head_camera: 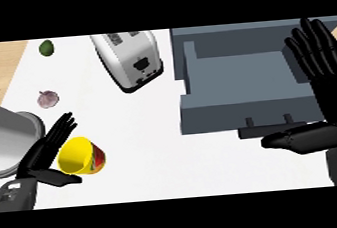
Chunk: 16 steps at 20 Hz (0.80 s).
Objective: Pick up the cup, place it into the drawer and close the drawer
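The yellow cup [84,155] is seen at about eight o'clock on the white counter [151,137], standing upright with its open mouth facing up. That hand is set against the cup's left side, fingers straight and spread upward along the rim and thumb stretched below; nothing is curled round the cup, so it is not yet gripped. Whether the fingers actually touch the rim cannot be told.

At three o'clock the grey drawer [236,88] is pulled out and open, its hollow bare, two small pegs showing on its near wall. The right hand [322,99] is held at the drawer's right edge, fingers straight and apart, thumb reaching left past the near corner; it holds nothing.

Farther out, a chrome toaster [128,59] lies at twelve o'clock, a garlic bulb [48,98] at ten, a green avocado [46,47] at eleven.

The pick-up step is judged to be in hand. Next, the left fingers would have to be closed round the cup before it is lifted and carried right to the drawer.
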{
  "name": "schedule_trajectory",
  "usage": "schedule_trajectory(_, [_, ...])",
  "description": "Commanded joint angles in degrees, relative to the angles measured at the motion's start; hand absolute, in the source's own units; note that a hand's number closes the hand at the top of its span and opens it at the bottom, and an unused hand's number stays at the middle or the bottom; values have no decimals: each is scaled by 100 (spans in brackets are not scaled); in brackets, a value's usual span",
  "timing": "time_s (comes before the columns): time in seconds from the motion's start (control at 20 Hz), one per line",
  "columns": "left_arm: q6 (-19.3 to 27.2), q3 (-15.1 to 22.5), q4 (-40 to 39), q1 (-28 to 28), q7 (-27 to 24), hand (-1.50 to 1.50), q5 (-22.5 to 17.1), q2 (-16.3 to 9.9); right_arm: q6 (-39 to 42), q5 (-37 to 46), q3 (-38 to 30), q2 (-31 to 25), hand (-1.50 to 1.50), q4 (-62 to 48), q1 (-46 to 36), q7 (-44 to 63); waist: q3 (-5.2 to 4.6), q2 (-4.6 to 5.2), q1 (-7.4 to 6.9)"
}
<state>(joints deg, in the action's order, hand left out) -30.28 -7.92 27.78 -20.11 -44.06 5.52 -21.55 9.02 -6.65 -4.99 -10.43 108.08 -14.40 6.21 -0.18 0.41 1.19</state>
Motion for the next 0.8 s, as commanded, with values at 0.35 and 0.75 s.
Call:
schedule_trajectory(0.35, [-196, 194, -913, -340, -1514, -150, 242, 275, 233, -143, -162, -148, -150, -369, -131, -159, -6, 30, 20])
schedule_trajectory(0.75, [-181, 378, -1199, -512, -1742, -150, 391, 370, 136, -76, -108, -70, -150, -124, -48, -112, -9, 29, 65])
